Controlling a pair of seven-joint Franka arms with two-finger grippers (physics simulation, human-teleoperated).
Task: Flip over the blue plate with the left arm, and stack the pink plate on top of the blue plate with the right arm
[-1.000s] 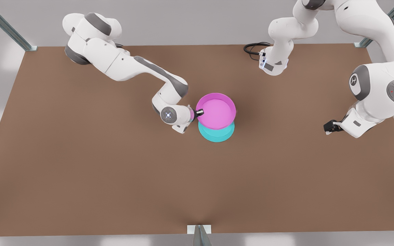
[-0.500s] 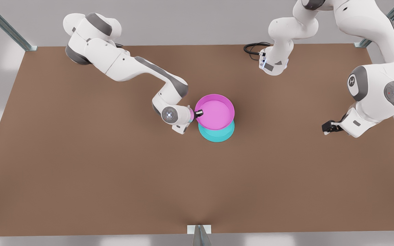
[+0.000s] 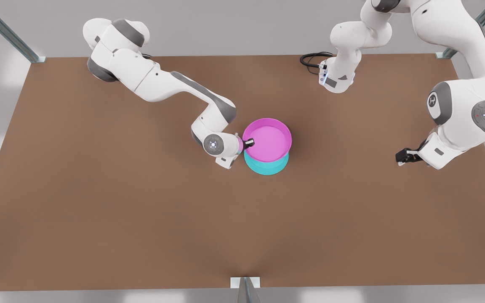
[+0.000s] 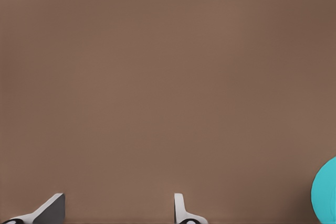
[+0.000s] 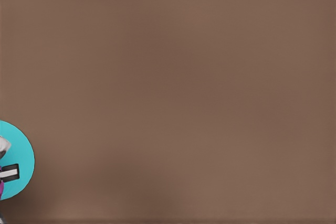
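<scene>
The pink plate (image 3: 270,141) is held rim up over the far part of the blue plate (image 3: 267,168), which lies on the brown table near its middle. My right gripper (image 3: 247,143), on the arm at the front view's left, is shut on the pink plate's rim from the side. I cannot tell whether the two plates touch. In the right wrist view an edge of the blue plate (image 5: 18,150) shows under a black-and-white finger (image 5: 9,171). My left gripper (image 3: 401,156) waits open at the front view's right, well away from the plates. Its open fingers (image 4: 119,196) hang over bare table, the blue plate (image 4: 326,192) far off.
The brown table (image 3: 141,219) stretches wide on every side of the plates. A black cable (image 3: 312,59) lies coiled at the far edge by the left arm's base. Metal posts stand at the far corners, and a small bracket (image 3: 245,283) sits at the near edge.
The right arm has carried the pink plate slightly toward the front view's right and nearer the blue plate. The left arm has shifted only slightly.
</scene>
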